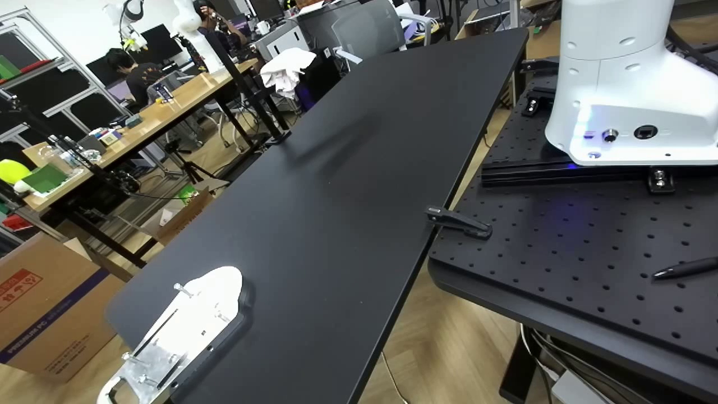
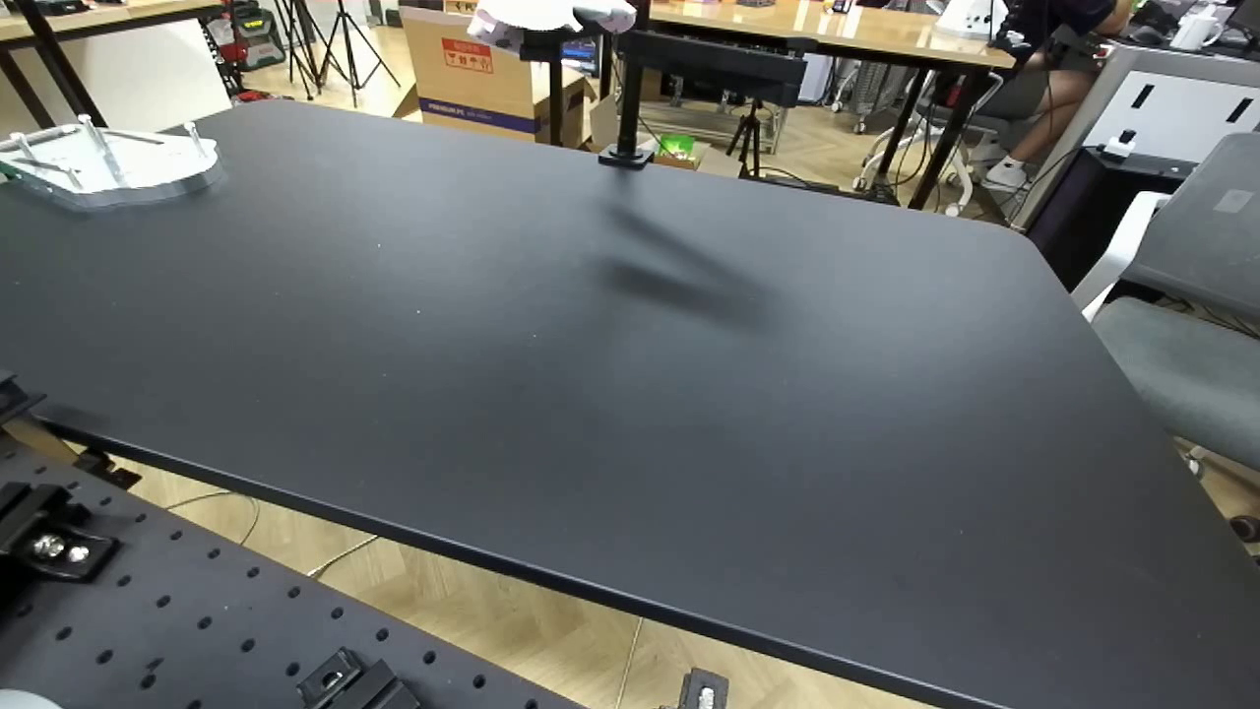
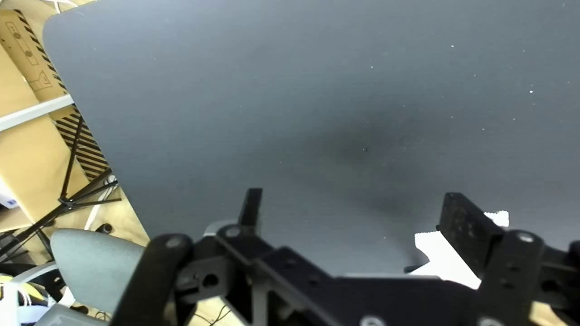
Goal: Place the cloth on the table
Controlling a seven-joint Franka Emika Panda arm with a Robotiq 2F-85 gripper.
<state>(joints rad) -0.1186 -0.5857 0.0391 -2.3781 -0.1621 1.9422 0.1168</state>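
Note:
The white cloth (image 1: 288,68) shows in an exterior view as a crumpled hanging bundle beside a black upright stand (image 1: 252,98) at the far table edge. In an exterior view the white cloth (image 2: 536,14) lies over a bar of that stand (image 2: 635,89), cut off by the top edge. In the wrist view, overexposed white cloth (image 3: 446,260) shows behind the right finger, partly hidden by it. My gripper (image 3: 353,195) is open and empty, its fingers wide apart above the black table (image 3: 272,113). It is outside both exterior views.
A white metal plate with pegs (image 1: 196,314) sits at one table end. A black clamp (image 1: 460,221) bridges the table and the perforated robot base plate (image 1: 561,252). A grey chair (image 2: 1181,286) stands by the other end. Cardboard boxes (image 1: 56,314) stand beyond the edge.

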